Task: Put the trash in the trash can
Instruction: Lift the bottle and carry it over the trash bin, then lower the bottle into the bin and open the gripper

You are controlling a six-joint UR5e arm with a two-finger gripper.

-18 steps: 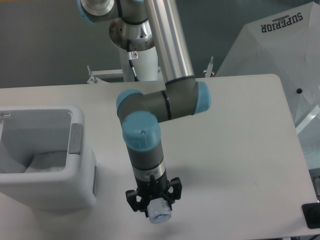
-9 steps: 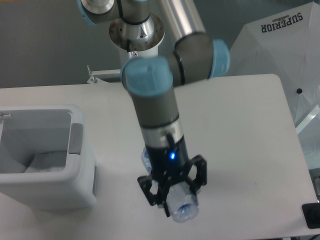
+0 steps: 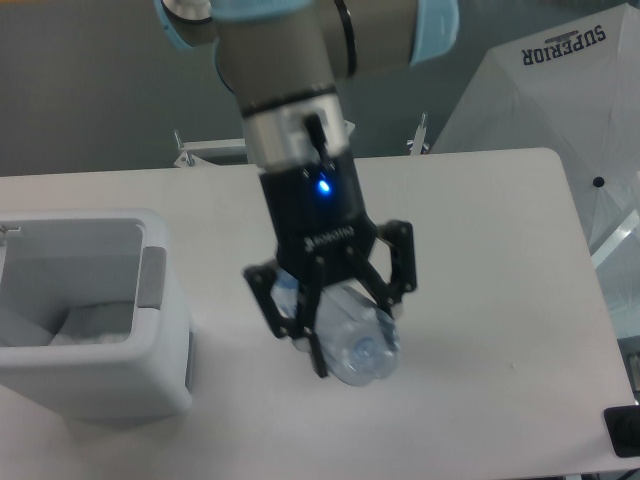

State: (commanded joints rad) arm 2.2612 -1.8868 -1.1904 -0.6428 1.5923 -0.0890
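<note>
We see the gripper (image 3: 345, 340) hanging large in the middle of the view, pointing down over the white worktop (image 3: 480, 260). Its black fingers (image 3: 305, 330) are closed around the clear bluish bottle (image 3: 358, 345), one on each side of it, and the bottle lies tilted in the grasp with one rounded end turned toward the camera. It looks lifted off the worktop, though we cannot tell how far. A small blue light glows on the black gripper body above the fingers (just over some white lettering too small for us to read).

At the left edge stands the white trash can (image 3: 150, 390), boxy with rounded corners and a thick rim, a grey panel on its right side. Inside it we make out something white and crinkled (image 3: 95, 325) lying at the bottom; we cannot tell from here exactly what it is. The bottle is well apart from the can, to its right.

Beyond the far right corner of the worktop we see a white umbrella-like panel (image 3: 560, 90) printed with the word SUPERIOR.
</note>
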